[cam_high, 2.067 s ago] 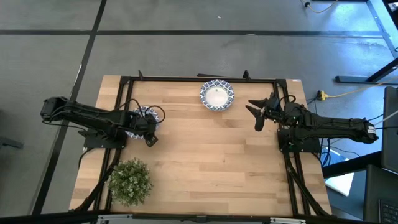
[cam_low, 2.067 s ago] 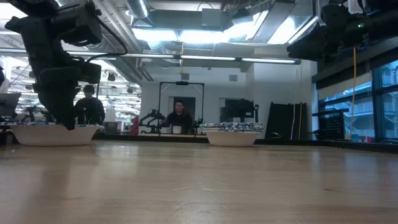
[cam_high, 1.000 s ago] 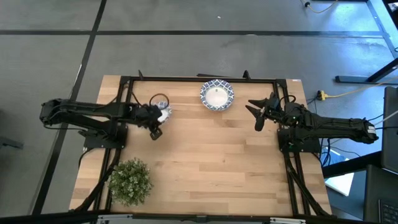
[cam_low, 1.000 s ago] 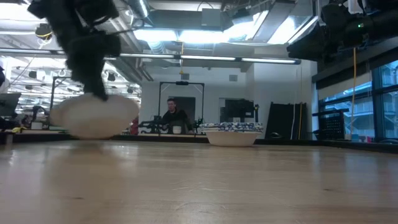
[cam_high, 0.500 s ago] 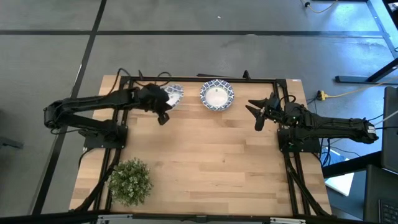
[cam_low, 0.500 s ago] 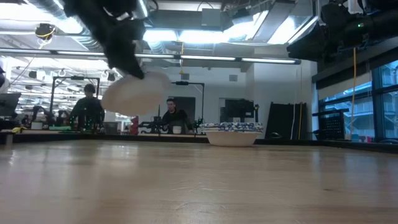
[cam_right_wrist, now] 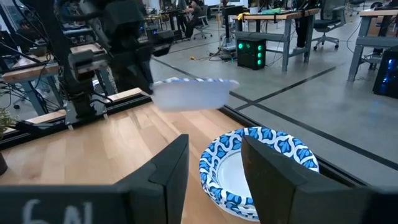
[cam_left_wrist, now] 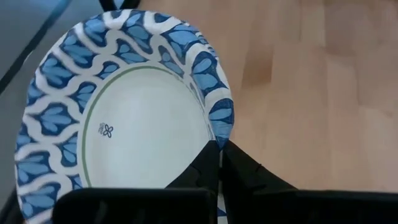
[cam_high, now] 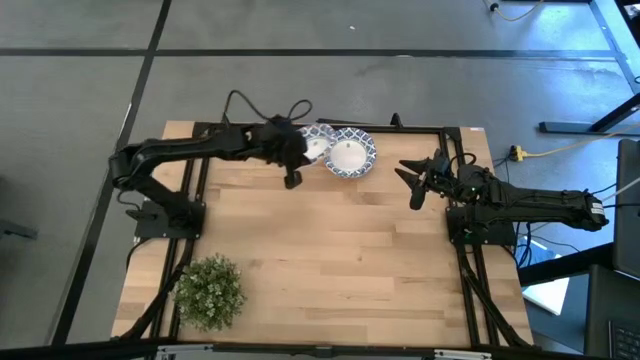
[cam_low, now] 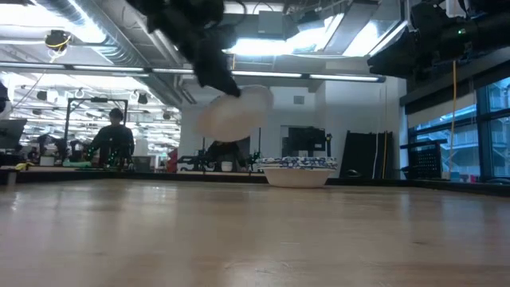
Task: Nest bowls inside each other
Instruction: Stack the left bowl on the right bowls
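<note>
My left gripper [cam_high: 298,152] carries one blue-and-white rimmed bowl [cam_high: 314,147] in the air near the table's far edge. The carried bowl [cam_low: 235,112] shows tilted well above the table, and its white inside [cam_left_wrist: 137,130] shows in the left half of the left wrist view. Just to its right, another bowl [cam_high: 349,153] rests by its base on the wood [cam_low: 299,171]; whether more are nested in it I cannot tell. My right gripper [cam_high: 415,182] hovers open at the right side, facing that bowl [cam_right_wrist: 258,165]. Other bowls are out of view. My left gripper pinches the carried bowl's patterned rim [cam_left_wrist: 219,138] between its two fingers, one finger [cam_left_wrist: 196,171] inside the bowl and one [cam_left_wrist: 249,174] outside. It comes at the rim from the table's left. The bowl is lifted clear and tilted.
A green leafy plant [cam_high: 210,290] stands at the near left corner. A black frame [cam_high: 300,126] runs along the table's far edge and sides. Bare wood [cam_high: 330,250] spans the middle. People and desks show in the room beyond.
My left gripper has lifted the bowl off the table's left side and swung it up, toward the far edge and rightward, until it hangs beside the bowl at the far edge. The bowl has tilted on the way.
</note>
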